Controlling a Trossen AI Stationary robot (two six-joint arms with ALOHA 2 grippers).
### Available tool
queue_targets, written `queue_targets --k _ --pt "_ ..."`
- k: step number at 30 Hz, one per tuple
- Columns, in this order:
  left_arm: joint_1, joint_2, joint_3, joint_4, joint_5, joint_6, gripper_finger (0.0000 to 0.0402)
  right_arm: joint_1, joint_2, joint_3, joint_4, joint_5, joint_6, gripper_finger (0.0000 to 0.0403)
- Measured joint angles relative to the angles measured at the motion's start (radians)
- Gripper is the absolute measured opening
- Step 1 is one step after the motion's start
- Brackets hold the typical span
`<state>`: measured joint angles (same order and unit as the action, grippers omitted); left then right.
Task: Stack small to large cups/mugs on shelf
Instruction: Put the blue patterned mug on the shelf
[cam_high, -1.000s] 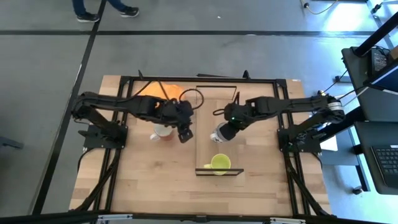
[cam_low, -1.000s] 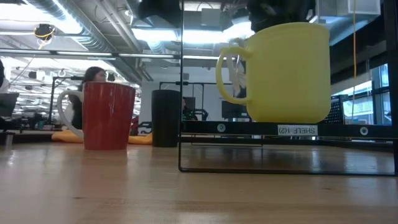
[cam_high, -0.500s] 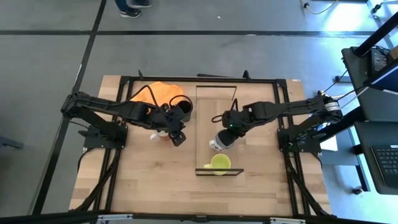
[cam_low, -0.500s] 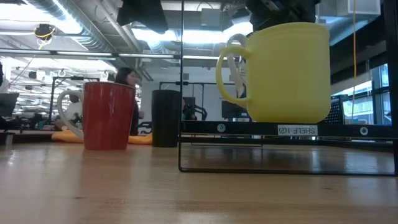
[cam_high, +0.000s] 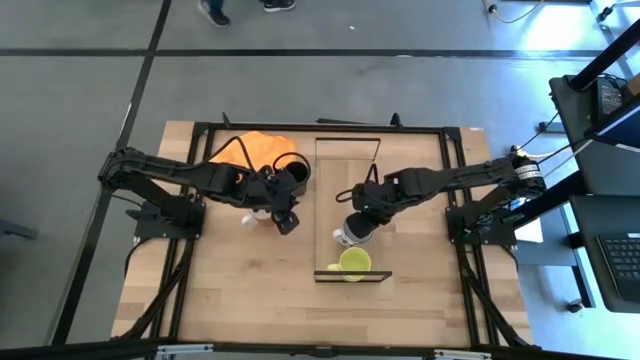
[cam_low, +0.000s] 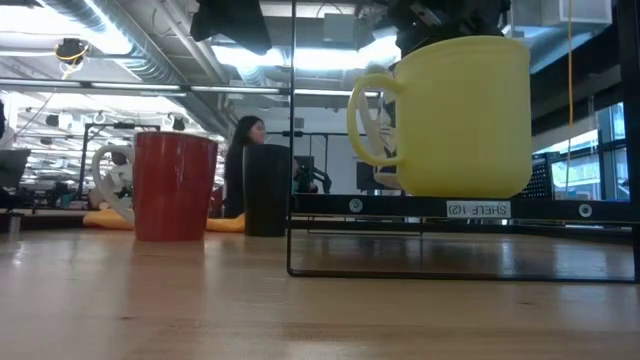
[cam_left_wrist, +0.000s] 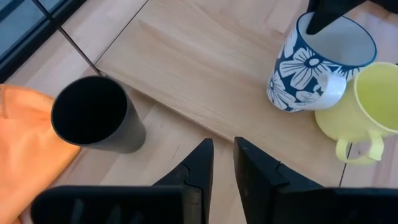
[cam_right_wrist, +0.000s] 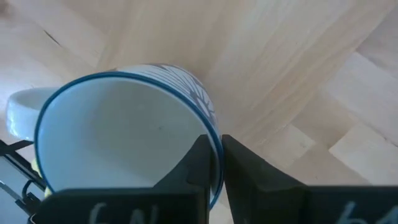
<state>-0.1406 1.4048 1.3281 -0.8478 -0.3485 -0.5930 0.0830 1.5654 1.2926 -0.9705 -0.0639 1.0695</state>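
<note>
My right gripper (cam_high: 349, 232) is shut on a white mug with blue flowers (cam_left_wrist: 311, 62) over the shelf board (cam_high: 348, 185), close beside the yellow-green mug (cam_high: 353, 262) that stands at the shelf's near end. My left gripper (cam_high: 286, 221) is slightly open and empty, just left of the shelf. The reddish-brown mug (cam_low: 175, 185) stands on the table beside it, partly under the left arm. The black cup (cam_left_wrist: 93, 115) stands upright farther back, next to the orange cloth (cam_high: 252, 147). In the low view the yellow-green mug (cam_low: 460, 115) hides most of the flowered mug. My right gripper pinches the flowered mug's blue rim (cam_right_wrist: 210, 127) on the side away from the handle (cam_right_wrist: 17, 112), one finger inside (cam_left_wrist: 328, 14) and one outside. The fingers come from above, pointing down. The mug is about upright; whether its base rests on the shelf, I cannot tell.
The shelf's thin dark end frame (cam_low: 292, 140) rises in front of the mugs. Bare shelf board lies behind the flowered mug (cam_left_wrist: 205, 68). A person walks in the room beyond the table (cam_low: 245, 150).
My right gripper has carried the flowered mug along the shelf toward the table's near edge, up to the yellow-green mug. My left gripper has drawn back a little toward the table's left edge, beside the reddish-brown mug.
</note>
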Motion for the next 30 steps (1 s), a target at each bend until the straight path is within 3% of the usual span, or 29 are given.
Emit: queue_targets --k 7,17,30 --pt "0.000 0.000 0.000 -0.004 0.000 0.002 0.0059 0.000 0.000 0.000 0.010 -0.020 0.019 0.0039" --pt "0.000 0.000 0.000 -0.004 0.001 0.020 0.0059 0.000 0.000 0.000 0.011 0.002 0.000 0.0080" --pt "0.001 0.000 0.000 -0.004 0.001 0.020 0.0059 0.013 0.000 0.000 0.009 -0.045 -0.008 0.0080"
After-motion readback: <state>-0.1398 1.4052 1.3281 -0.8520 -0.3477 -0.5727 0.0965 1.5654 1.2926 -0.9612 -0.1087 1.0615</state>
